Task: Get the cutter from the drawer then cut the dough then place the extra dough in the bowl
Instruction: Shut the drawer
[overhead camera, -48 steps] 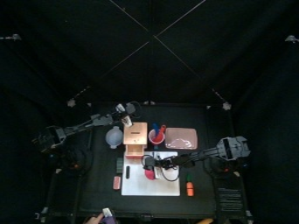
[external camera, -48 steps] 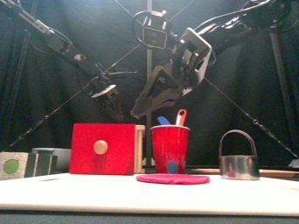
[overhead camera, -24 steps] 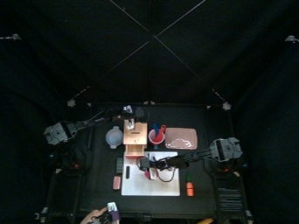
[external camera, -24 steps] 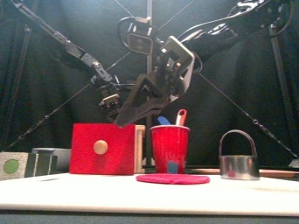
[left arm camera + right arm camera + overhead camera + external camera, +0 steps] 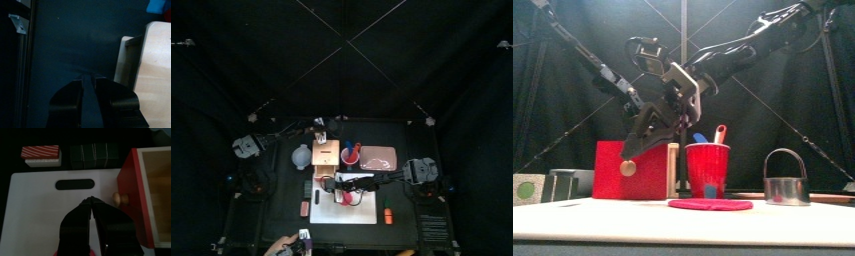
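Note:
The pale wooden box (image 5: 326,154) shows its red drawer front (image 5: 631,170) with a round knob (image 5: 119,199). My right gripper (image 5: 89,201) hangs shut over the white board (image 5: 40,213), its tips just short of the knob and holding nothing. From the front it (image 5: 641,146) overlaps the top of the drawer front. Flat pink dough (image 5: 711,205) lies on the board, and the metal cutter (image 5: 786,180) stands to the right. My left gripper (image 5: 85,78) is shut and empty above the black table beside the box (image 5: 143,65). The blue-grey bowl (image 5: 301,155) sits left of the box.
A red cup (image 5: 707,168) with toy knives stands right of the box, and the pink tray (image 5: 380,158) lies to the right of it. Dark sushi blocks (image 5: 93,154) and a red-and-white toy (image 5: 40,154) lie past the board's end with the grip hole (image 5: 75,184).
My right gripper has swung left and down, from above the red cup to the drawer front. The left arm has shifted a little to the right.

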Action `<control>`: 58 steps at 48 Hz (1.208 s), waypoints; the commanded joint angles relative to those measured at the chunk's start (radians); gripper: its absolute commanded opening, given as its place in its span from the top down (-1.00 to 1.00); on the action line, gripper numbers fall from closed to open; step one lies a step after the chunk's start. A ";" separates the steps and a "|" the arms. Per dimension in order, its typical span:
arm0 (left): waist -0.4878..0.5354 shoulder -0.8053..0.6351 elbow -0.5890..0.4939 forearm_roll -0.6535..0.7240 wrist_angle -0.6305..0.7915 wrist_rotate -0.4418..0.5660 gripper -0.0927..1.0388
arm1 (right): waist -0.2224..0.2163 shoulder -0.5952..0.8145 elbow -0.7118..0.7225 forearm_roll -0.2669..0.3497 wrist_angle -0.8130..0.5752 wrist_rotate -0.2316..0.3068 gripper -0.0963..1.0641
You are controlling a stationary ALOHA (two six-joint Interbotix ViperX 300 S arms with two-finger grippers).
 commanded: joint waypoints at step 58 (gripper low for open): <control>-0.011 0.002 0.005 0.003 -0.012 -0.005 -0.25 | -0.094 -0.014 -0.080 -0.129 0.189 0.003 0.05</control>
